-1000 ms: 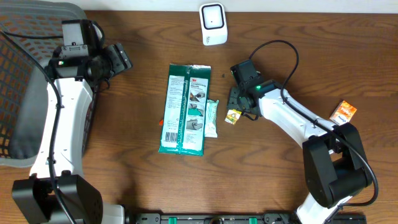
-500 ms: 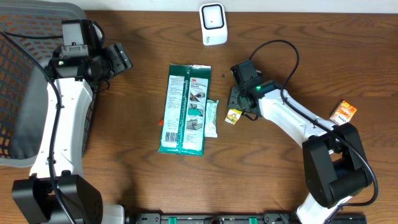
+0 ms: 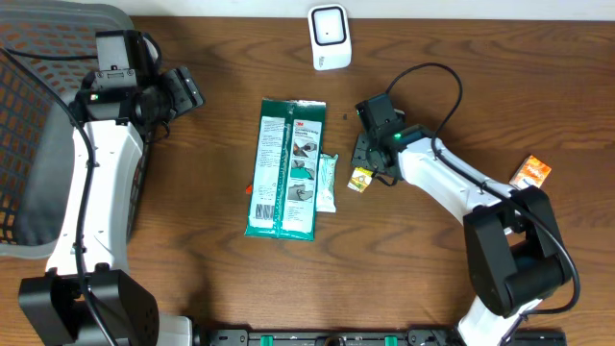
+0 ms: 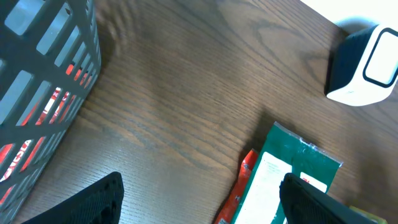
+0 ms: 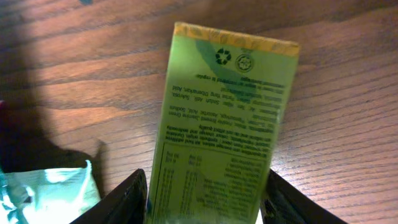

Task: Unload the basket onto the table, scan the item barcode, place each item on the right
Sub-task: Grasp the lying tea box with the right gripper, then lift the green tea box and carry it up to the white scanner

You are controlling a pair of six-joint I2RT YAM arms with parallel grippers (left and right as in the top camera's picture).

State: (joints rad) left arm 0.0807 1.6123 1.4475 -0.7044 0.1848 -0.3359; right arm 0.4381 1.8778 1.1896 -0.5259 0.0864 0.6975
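Observation:
A small yellow-green box point(image 5: 224, 124) lies on the wooden table, its printed back facing the right wrist camera. My right gripper point(image 5: 205, 202) has a finger against each long side of the box, shut on it. Overhead, the same box point(image 3: 360, 180) shows as a small yellow item under my right gripper point(image 3: 371, 165). The white barcode scanner point(image 3: 329, 37) stands at the table's far edge, also seen as the scanner point(image 4: 365, 65) in the left wrist view. My left gripper point(image 3: 184, 91) hangs open and empty over bare wood at the far left.
A large green 3M package point(image 3: 284, 168) lies mid-table with a pale green packet point(image 3: 329, 183) against its right side, just left of the held box. An orange box point(image 3: 530, 173) sits at the right. A dark mesh basket point(image 3: 38, 125) stands at the left edge.
The right gripper's fingers have drawn in slightly on the yellow-green box. The box and the left arm have not moved.

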